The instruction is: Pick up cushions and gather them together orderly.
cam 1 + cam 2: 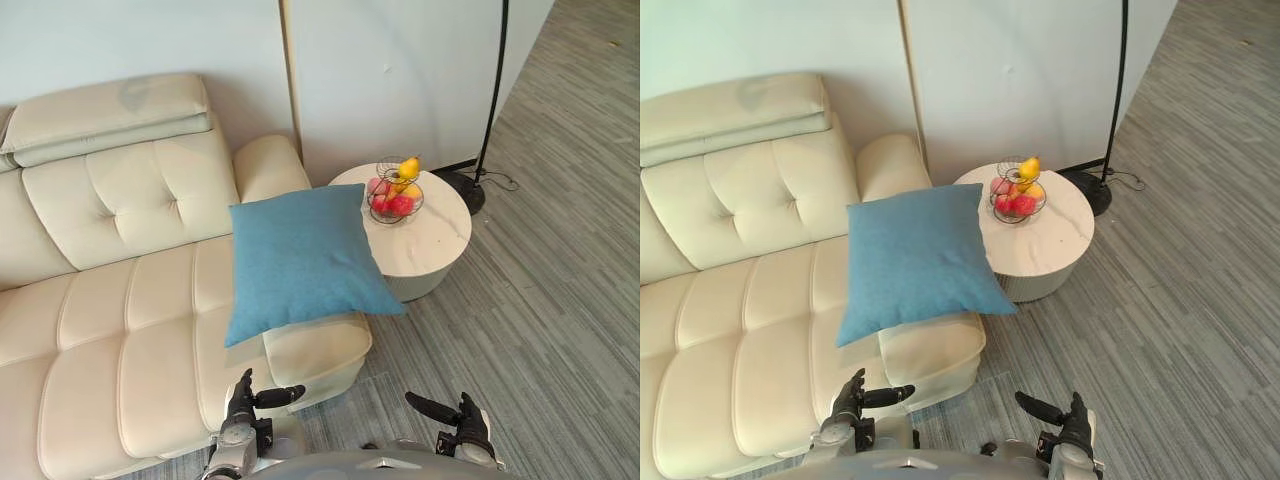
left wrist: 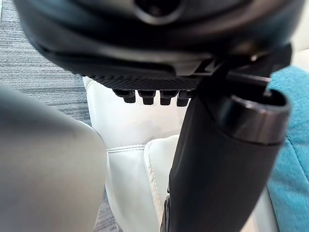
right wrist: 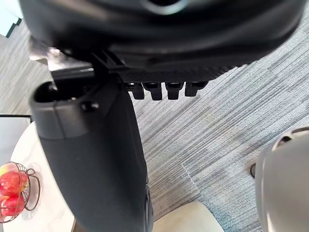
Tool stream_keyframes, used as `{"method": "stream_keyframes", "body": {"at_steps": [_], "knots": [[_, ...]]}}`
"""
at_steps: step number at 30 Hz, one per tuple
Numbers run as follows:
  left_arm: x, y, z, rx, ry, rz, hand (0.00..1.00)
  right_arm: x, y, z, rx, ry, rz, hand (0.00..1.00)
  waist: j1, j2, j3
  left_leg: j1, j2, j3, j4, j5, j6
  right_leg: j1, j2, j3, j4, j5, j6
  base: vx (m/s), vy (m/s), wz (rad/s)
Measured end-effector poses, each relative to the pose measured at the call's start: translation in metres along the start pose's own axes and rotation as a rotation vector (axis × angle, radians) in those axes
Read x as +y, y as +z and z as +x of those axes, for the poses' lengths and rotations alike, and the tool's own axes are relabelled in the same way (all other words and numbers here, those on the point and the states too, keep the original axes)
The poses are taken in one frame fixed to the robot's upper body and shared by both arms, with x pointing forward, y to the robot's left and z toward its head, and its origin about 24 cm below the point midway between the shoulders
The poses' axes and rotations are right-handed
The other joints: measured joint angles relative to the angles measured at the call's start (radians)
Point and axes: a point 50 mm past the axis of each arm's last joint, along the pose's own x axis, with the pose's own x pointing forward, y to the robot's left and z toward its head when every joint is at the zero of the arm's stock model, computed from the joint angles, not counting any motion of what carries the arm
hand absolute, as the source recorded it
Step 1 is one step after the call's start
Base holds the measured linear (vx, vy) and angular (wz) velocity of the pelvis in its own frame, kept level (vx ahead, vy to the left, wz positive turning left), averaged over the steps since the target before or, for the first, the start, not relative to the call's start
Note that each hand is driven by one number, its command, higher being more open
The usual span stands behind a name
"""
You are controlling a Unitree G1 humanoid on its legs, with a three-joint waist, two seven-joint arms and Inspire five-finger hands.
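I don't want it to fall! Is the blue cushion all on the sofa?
No, partly off. The blue cushion rests on the sofa, one corner sticking out toward the round table.

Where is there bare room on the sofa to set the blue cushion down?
Free: the seat panels left of the cushion, bordered by the backrest; the near half of the table, before the fruit basket. Crowded: the right end of the sofa, under the cushion.
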Motion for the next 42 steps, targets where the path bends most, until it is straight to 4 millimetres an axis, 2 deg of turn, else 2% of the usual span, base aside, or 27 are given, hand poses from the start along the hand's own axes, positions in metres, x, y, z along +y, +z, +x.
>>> {"method": "stream_keyframes", "body": {"at_steps": [2,3,7,10,15,18,20,24,27,30,33,35,36,38,39,42], "knots": [[0.000,0.000,0.000,-0.001,0.000,0.002,1.00,0.002,0.001,0.000,-0.003,0.005,0.001,1.00,0.001,-0.007,-0.003,0.024,-0.021,-0.001,-0.071,0.006,-0.024,-0.002,-0.018,-0.006,0.004,-0.004,0.013,0.09,0.144,0.32],[0.003,0.002,0.001,-0.004,0.009,0.008,1.00,0.005,0.001,-0.001,-0.003,0.014,0.002,1.00,0.000,-0.023,-0.001,0.042,-0.043,-0.002,-0.118,0.016,-0.031,-0.005,-0.040,-0.021,0.000,-0.002,0.021,0.07,0.133,0.36],[0.005,0.001,0.001,-0.002,0.017,0.019,1.00,0.012,0.002,-0.002,-0.003,0.029,0.013,1.00,0.003,-0.033,-0.007,0.061,-0.080,0.000,-0.149,0.039,-0.010,0.008,-0.073,-0.020,-0.010,0.009,0.040,0.02,0.093,0.13],[0.004,-0.004,-0.001,0.008,0.008,0.036,1.00,0.015,0.001,-0.003,-0.001,0.035,0.015,1.00,0.001,-0.035,-0.019,0.115,-0.109,0.006,-0.251,0.086,-0.001,0.035,-0.091,-0.019,-0.053,0.033,0.060,-0.04,0.037,0.05],[0.006,-0.005,-0.001,0.008,0.009,0.060,1.00,0.014,0.000,-0.005,-0.005,0.027,0.015,1.00,-0.001,-0.039,-0.038,0.152,-0.125,0.007,-0.368,0.155,0.003,0.045,-0.095,-0.021,-0.104,0.070,0.064,-0.07,-0.006,0.02],[0.009,-0.007,-0.002,0.011,0.023,0.061,1.00,0.009,0.013,-0.006,-0.075,0.002,0.030,1.00,-0.009,-0.041,-0.041,0.168,-0.130,0.005,-0.414,0.183,0.005,0.054,-0.093,-0.022,-0.133,0.090,0.065,-0.06,-0.002,0.02],[0.014,-0.009,-0.004,0.005,0.038,0.044,1.00,0.003,0.036,-0.009,-0.181,-0.019,0.050,1.00,-0.023,-0.046,-0.047,0.173,-0.134,0.003,-0.444,0.200,0.010,0.053,-0.092,-0.022,-0.149,0.102,0.067,-0.05,0.013,0.02],[0.029,-0.002,-0.008,-0.053,0.078,-0.001,1.00,-0.013,0.063,-0.014,-0.318,-0.061,0.051,1.00,-0.024,-0.059,-0.062,0.180,-0.141,-0.003,-0.474,0.215,0.012,0.057,-0.092,-0.025,-0.170,0.112,0.069,0.01,0.013,0.04],[0.047,0.019,-0.010,-0.150,0.126,-0.022,1.00,-0.024,0.086,-0.018,-0.423,-0.086,0.030,1.00,-0.024,-0.060,-0.069,0.185,-0.147,-0.007,-0.489,0.219,0.016,0.065,-0.088,-0.027,-0.187,0.119,0.073,0.03,0.010,0.03],[0.058,0.041,-0.012,-0.244,0.155,-0.054,1.00,-0.030,0.100,-0.019,-0.477,-0.092,0.017,1.00,-0.023,-0.052,-0.078,0.185,-0.156,-0.015,-0.497,0.222,0.021,0.067,-0.087,-0.032,-0.203,0.125,0.075,0.06,0.014,0.06],[0.063,0.057,-0.015,-0.313,0.177,-0.062,1.00,-0.032,0.111,-0.018,-0.508,-0.087,0.006,1.00,-0.023,-0.045,-0.083,0.183,-0.160,-0.020,-0.502,0.224,0.023,0.068,-0.086,-0.032,-0.215,0.129,0.074,0.03,0.006,0.03],[0.065,0.075,-0.016,-0.376,0.186,-0.070,1.00,-0.032,0.123,-0.017,-0.541,-0.082,-0.004,1.00,-0.023,-0.045,-0.083,0.171,-0.162,-0.035,-0.503,0.226,0.026,0.066,-0.082,-0.034,-0.229,0.137,0.068,0.02,0.002,0.12],[0.065,0.079,-0.015,-0.388,0.188,-0.072,1.00,-0.032,0.127,-0.017,-0.552,-0.078,-0.008,1.00,-0.023,-0.045,-0.083,0.166,-0.162,-0.038,-0.503,0.226,0.027,0.064,-0.081,-0.034,-0.236,0.141,0.067,0.00,0.000,0.07],[0.064,0.095,-0.014,-0.432,0.198,-0.087,1.00,-0.025,0.149,-0.015,-0.602,-0.058,-0.026,1.00,-0.023,-0.046,-0.076,0.140,-0.162,-0.041,-0.503,0.235,0.033,0.050,-0.075,-0.033,-0.266,0.164,0.064,-0.02,0.004,0.00],[0.064,0.097,-0.014,-0.436,0.197,-0.089,1.00,-0.025,0.151,-0.015,-0.607,-0.056,-0.030,1.00,-0.023,-0.047,-0.074,0.138,-0.162,-0.041,-0.503,0.236,0.033,0.050,-0.074,-0.033,-0.269,0.166,0.063,-0.06,0.009,0.01],[0.060,0.128,-0.013,-0.516,0.200,-0.128,1.00,-0.009,0.182,-0.016,-0.672,-0.017,-0.036,1.00,-0.021,-0.053,-0.029,0.098,-0.162,-0.055,-0.505,0.257,0.036,0.021,-0.069,-0.035,-0.291,0.193,0.055,-0.06,0.006,0.03]]}}
